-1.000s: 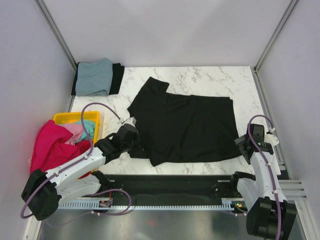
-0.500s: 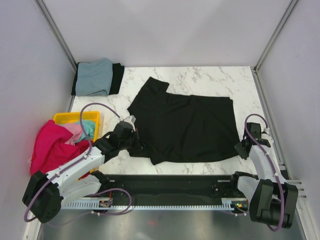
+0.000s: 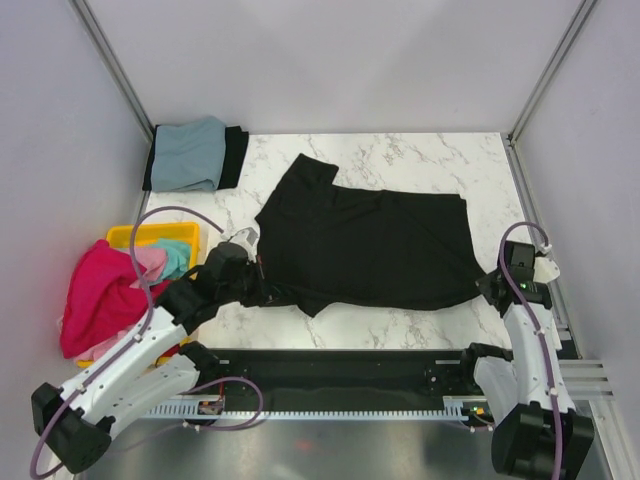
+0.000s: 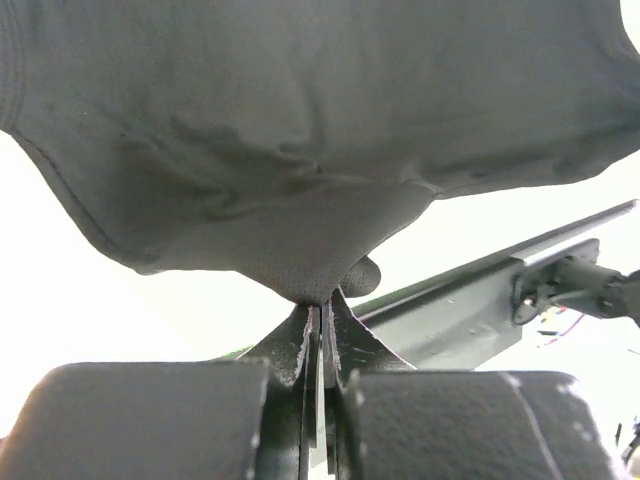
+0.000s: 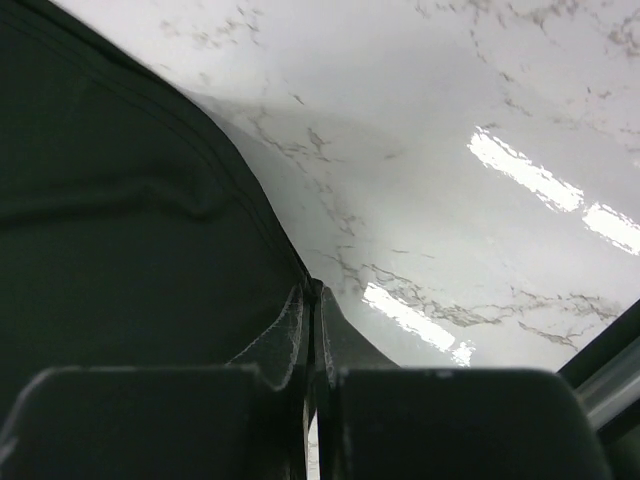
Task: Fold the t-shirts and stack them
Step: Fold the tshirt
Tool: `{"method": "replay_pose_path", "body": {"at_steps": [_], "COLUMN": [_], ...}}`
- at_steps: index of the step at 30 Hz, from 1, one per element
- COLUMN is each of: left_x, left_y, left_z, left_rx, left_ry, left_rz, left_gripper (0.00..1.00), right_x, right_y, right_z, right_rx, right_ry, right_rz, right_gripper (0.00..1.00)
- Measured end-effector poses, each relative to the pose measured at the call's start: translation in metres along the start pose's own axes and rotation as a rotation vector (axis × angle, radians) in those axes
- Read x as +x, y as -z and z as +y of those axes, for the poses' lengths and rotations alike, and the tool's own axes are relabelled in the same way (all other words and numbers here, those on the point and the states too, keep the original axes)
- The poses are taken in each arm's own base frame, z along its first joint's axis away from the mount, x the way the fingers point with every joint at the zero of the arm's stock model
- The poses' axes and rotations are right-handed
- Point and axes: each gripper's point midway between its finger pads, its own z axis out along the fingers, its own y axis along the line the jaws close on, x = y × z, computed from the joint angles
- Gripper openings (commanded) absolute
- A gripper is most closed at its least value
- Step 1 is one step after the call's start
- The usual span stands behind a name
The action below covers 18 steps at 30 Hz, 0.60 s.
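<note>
Top external camera shows a large black cloth t-shirt (image 3: 370,250) spread flat on the white marble-patterned table (image 3: 420,155), lying between the two grippers. The left gripper (image 3: 262,292) sits at its near left corner and the right gripper (image 3: 487,285) at its near right corner. From above, both sets of fingertips are dark against dark cloth and hard to make out.

The left wrist view is clearer. There the left gripper (image 4: 320,305) has its fingers pressed together on a bunched fold of the hem, and the cloth fans out just beyond the tips. In the right wrist view the right gripper (image 5: 312,295) is likewise pressed together, with the hem running straight into its tips. The cloth between the pads is hidden.

Out to the side of the left gripper, away from the black t-shirt, a yellow plastic bin (image 3: 130,237) is mostly buried under a magenta shirt (image 3: 95,295). Pink cloth (image 3: 152,262) and teal cloth (image 3: 178,258) show at its rim. Far beyond that gripper, a folded grey-blue shirt (image 3: 190,152) lies on a folded black shirt (image 3: 235,155), of which only an edge strip shows.
</note>
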Motion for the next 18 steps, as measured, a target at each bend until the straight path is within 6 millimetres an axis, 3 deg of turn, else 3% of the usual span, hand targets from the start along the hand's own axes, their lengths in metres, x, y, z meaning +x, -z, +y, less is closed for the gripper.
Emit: {"method": "replay_pose_path", "body": {"at_steps": [3, 7, 15, 18], "left_x": [-0.004, -0.013, -0.070, -0.092], "left_y": [0.014, 0.016, -0.008, -0.021], "left_z": [-0.005, -0.009, -0.036, -0.036], "left_rx": [0.006, -0.038, -0.129, -0.165], "left_ry": [-0.009, -0.042, -0.161, -0.184], "left_rz": [-0.007, 0.023, 0.037, 0.030], "left_gripper": [0.02, 0.02, 0.02, 0.02], "right_x": [-0.012, -0.022, -0.018, -0.021], "right_y": [0.011, 0.013, -0.017, -0.025], "right_z": [0.009, 0.022, 0.055, 0.065], "right_rx": [-0.044, -0.066, -0.094, -0.103], "right_ry": [-0.011, 0.004, 0.081, 0.097], "right_rz": [-0.041, -0.048, 0.073, 0.088], "right_gripper": [0.00, 0.00, 0.00, 0.00]}}
